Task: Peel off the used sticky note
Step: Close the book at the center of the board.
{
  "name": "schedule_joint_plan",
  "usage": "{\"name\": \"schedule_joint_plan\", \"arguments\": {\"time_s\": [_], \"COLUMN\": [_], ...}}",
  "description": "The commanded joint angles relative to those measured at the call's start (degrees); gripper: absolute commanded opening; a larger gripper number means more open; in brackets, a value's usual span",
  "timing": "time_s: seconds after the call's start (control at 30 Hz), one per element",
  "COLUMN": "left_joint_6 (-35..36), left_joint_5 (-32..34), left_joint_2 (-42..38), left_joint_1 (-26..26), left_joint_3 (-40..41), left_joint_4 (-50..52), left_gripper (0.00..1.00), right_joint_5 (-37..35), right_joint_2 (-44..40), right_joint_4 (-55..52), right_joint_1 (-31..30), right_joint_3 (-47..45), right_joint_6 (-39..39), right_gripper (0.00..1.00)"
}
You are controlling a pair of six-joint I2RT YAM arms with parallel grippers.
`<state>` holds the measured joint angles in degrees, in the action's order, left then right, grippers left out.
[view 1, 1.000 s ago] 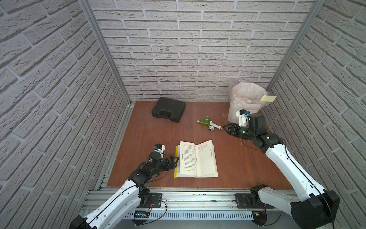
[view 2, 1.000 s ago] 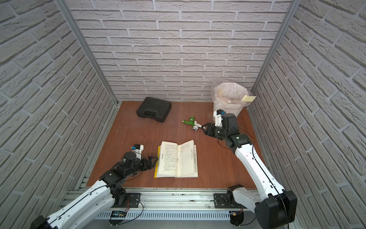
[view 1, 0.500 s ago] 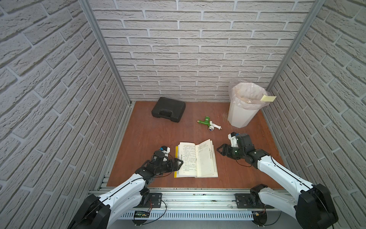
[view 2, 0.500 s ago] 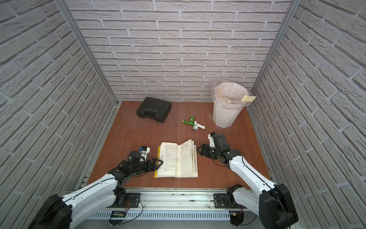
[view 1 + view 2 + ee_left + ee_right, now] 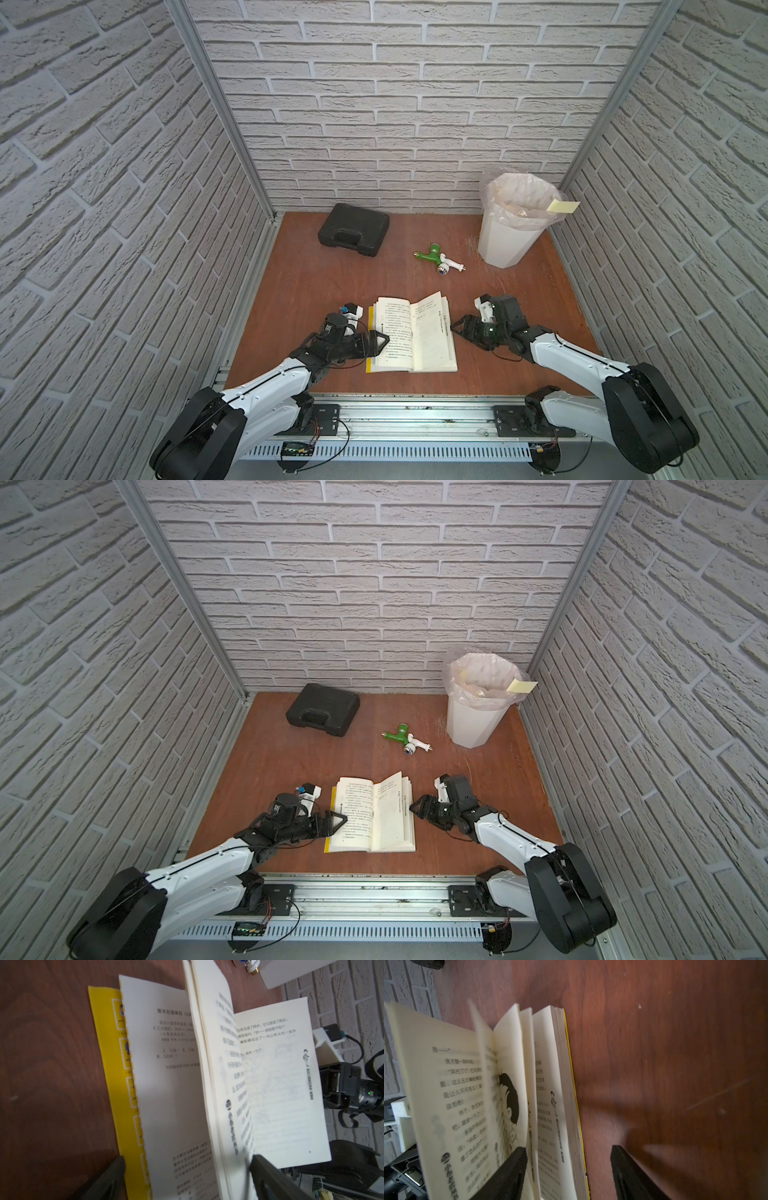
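My left end effector [image 5: 380,343] stood wide over the book [image 5: 411,332], and my right end effector [image 5: 457,330] was parted astride its right edge. The only sticky note [image 5: 563,205] visible hung on the bin [image 5: 507,245] rim. Best to pin the pages flat and turn leaves gently.

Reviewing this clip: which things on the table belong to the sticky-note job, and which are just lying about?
Job in hand:
- open book
- yellow sticky note, stuck at the bin's rim
- lined white bin
- left gripper and right gripper, at the book's side edges

Lying about:
- black case
- green-and-white tap
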<state>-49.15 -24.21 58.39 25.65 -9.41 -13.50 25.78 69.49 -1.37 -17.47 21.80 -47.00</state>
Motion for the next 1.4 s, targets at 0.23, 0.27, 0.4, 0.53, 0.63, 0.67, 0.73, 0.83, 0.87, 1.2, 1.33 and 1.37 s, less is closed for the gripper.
{"name": "schedule_joint_plan", "arguments": {"time_s": [0.23, 0.27, 0.4, 0.53, 0.63, 0.67, 0.73, 0.83, 0.87, 1.2, 1.33, 1.37], "left_joint_6": [-3.1, -3.4, -3.2, -3.5, -4.2, -4.4, -4.5, -4.0, -3.9, -2.7, -2.5, -2.5], "left_joint_5": [-7.7, -8.2, -9.0, -10.2, -11.1, -11.1, -11.0, -10.7, -10.7, -9.6, -7.7, -7.2], "left_joint_2": [6.0, 6.1, 6.9, 10.3, 13.7, 14.7, 16.5, 19.5, 20.7, 33.5, 36.7, 37.5], "left_joint_1": [0.0, 0.2, 1.5, 2.9, 4.3, 5.0, 6.7, 9.6, 10.5, 15.5, 15.4, 15.4], "left_joint_3": [1.6, 1.3, -1.2, -5.0, -8.2, -9.3, -12.1, -17.1, -18.9, -30.5, -31.9, -32.2], "left_joint_4": [-17.3, -18.2, -19.1, -21.4, -23.2, -23.6, -23.8, -23.1, -23.0, -20.7, -19.6, -19.2], "left_gripper": [0.98, 0.98, 0.98, 0.98, 0.98, 0.98, 0.98, 0.98, 0.98, 0.98, 0.98, 0.98], "right_joint_5": [4.3, 4.3, 4.3, 5.2, 5.4, 5.3, 5.2, 4.5, 4.0, -6.0, -9.8, -10.0], "right_joint_2": [4.3, 4.4, 5.0, 6.0, 5.9, 5.5, 4.6, 2.6, 1.6, -17.7, -27.9, -30.0], "right_joint_4": [11.5, 11.5, 12.2, 14.1, 14.7, 14.5, 13.8, 11.2, 9.9, -14.9, -24.6, -26.0], "right_joint_1": [-0.5, -0.4, -0.4, -0.5, -0.5, -0.5, -0.4, -0.5, -0.4, 0.1, 0.2, 0.2], "right_joint_3": [-2.3, -2.4, -2.8, -3.2, -3.5, -3.5, -3.5, -3.3, -3.1, 1.6, 3.4, 3.5], "right_joint_6": [-4.3, -4.4, -4.6, -5.5, -5.9, -5.9, -5.9, -5.2, -4.8, 1.8, 3.2, 3.0], "right_gripper": [0.69, 0.69, 0.69, 0.69, 0.69, 0.69, 0.69, 0.69, 0.69, 0.68, 0.66, 0.64]}}
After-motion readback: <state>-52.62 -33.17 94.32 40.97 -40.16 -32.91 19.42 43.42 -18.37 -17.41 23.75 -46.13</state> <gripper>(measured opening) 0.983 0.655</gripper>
